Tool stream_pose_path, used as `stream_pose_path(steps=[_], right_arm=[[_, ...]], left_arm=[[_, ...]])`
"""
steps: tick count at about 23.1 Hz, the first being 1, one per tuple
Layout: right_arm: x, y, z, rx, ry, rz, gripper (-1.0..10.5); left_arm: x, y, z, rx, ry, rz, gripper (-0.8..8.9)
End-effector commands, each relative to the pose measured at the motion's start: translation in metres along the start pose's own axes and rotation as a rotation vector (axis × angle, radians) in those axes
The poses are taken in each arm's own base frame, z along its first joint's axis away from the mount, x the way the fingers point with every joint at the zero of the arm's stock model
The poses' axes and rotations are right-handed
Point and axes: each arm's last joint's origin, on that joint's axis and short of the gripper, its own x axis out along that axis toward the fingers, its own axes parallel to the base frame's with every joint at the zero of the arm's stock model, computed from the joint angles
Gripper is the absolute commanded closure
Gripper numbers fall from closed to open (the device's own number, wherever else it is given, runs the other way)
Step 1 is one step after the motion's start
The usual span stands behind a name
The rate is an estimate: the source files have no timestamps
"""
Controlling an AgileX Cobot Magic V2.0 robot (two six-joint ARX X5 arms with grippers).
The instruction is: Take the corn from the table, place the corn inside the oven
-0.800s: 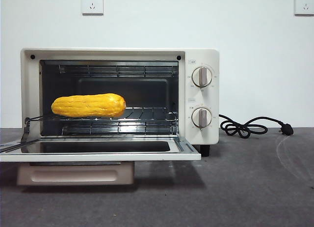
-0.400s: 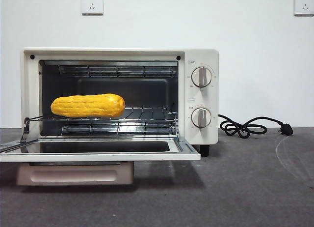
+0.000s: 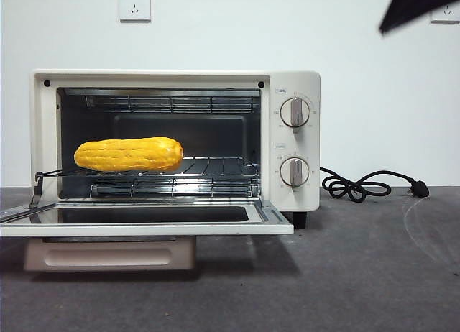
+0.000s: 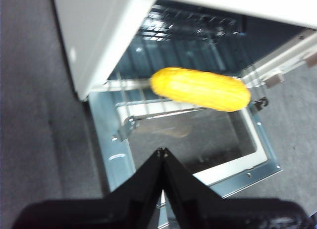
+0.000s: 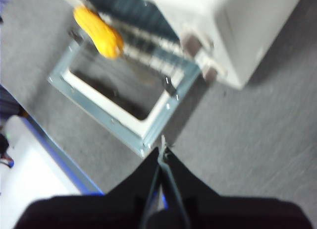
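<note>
The yellow corn (image 3: 129, 154) lies on the wire rack in the left half of the cream-white oven (image 3: 172, 77), whose door (image 3: 144, 230) hangs open and flat. My left gripper (image 4: 162, 150) is shut and empty, hovering over the open door in front of the corn (image 4: 200, 89). In its blurred view, my right gripper (image 5: 162, 150) is shut and empty above the table (image 5: 247, 140), off the door's right corner, with the corn (image 5: 99, 31) farther away. A black arm tip (image 3: 420, 5) shows in the front view's top right corner.
Two round knobs (image 3: 295, 112) sit on the oven's right panel. The black cord and plug (image 3: 359, 185) lie on the table (image 3: 359, 274) to the right of the oven. Wall sockets (image 3: 135, 4) are on the white wall behind.
A black arm tip has come into the front view's top right corner. The corn, oven and door have not moved.
</note>
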Motion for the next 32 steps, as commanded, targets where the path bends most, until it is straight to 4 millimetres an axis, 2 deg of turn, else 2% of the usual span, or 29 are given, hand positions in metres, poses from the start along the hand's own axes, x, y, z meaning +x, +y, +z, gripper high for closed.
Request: stream_pose_path(steps=[1, 7, 13, 19, 27, 32], right_arm=[[0.013, -0.007, -0.009, 0.007, 0.016, 0.021, 9.6], [0.028, -0.015, -0.021, 0.021, 0.033, 0.033, 9.6], [0.028, -0.015, -0.020, 0.009, 0.016, 0.048, 9.6], [0.028, -0.015, -0.020, 0.009, 0.016, 0.048, 9.6], [0.028, -0.015, -0.019, 0.006, 0.012, 0.047, 9.6], [0.028, -0.015, -0.019, 0.006, 0.012, 0.047, 9.6]], left_arm=[[0.009, 0.010, -0.001, -0.014, 0.036, 0.001, 8.22], [0.033, 0.037, -0.005, -0.135, 0.155, 0.015, 8.22], [0.063, 0.064, -0.016, -0.244, 0.311, 0.013, 8.21], [0.084, 0.083, -0.032, -0.324, 0.481, 0.104, 8.22], [0.111, 0.072, -0.044, -0.278, 0.629, 0.039, 8.22], [0.112, 0.068, -0.043, -0.333, 0.574, -0.172, 8.22]])
